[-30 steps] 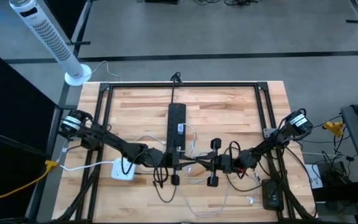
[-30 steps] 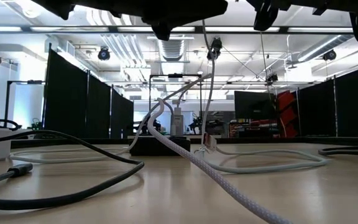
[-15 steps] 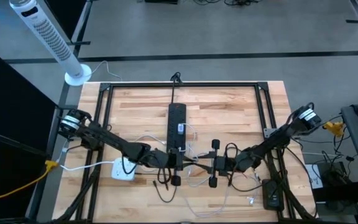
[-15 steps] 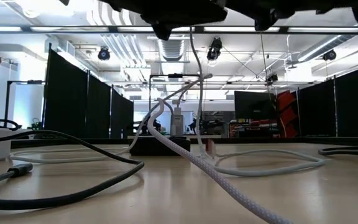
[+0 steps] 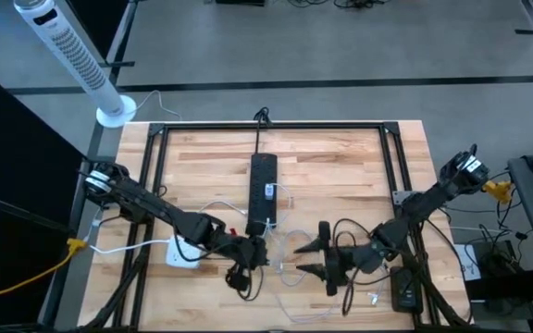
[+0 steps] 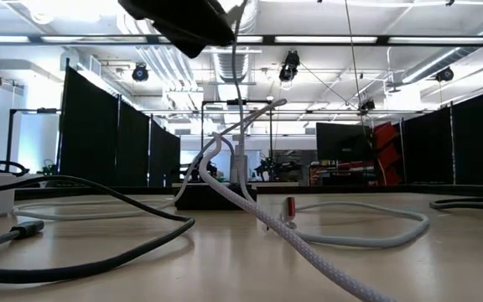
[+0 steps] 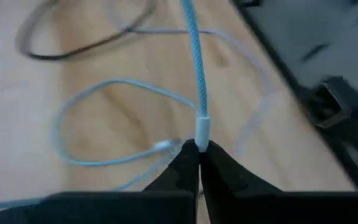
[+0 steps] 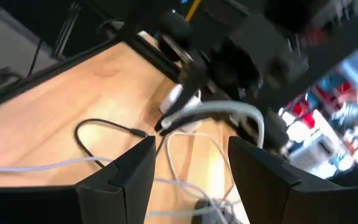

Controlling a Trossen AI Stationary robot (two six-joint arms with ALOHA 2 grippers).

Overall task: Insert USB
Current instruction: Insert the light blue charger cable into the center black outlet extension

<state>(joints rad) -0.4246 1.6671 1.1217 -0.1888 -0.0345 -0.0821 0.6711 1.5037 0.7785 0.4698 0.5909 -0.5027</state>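
A white braided USB cable (image 7: 194,62) runs from my left gripper (image 7: 199,151) down to the wooden table, where it lies in loops. My left gripper (image 5: 255,252) is shut on it, just near of the black power strip (image 5: 263,185) that lies mid-table. In the low view the cable (image 6: 237,109) hangs from the gripper at the top. A small plug with a red part (image 6: 290,206) lies on the table. My right gripper (image 5: 315,254) stands open to the right of the left one; nothing is between its fingers (image 8: 135,171). My left gripper pinches the white collar at the cable's end (image 7: 202,132) between its two fingertips. The fingers slant downward and lie along the cable. The cable runs on from the fingertips and hangs down to the table, slack.
A white adapter box (image 5: 182,252) sits left of my left gripper. Black cable loops (image 5: 241,277) lie near the table's front. A black device (image 5: 403,289) rests at the near right. Metal frame rails (image 5: 271,126) border the table. A tower fan (image 5: 72,60) stands beyond the far left corner.
My right gripper has opened, let go of the cable, drawn back toward the near right and tipped up toward level. The cable's plug end has dropped onto the table. My left gripper, still shut on the cable, has tipped down and shifted slightly nearer.
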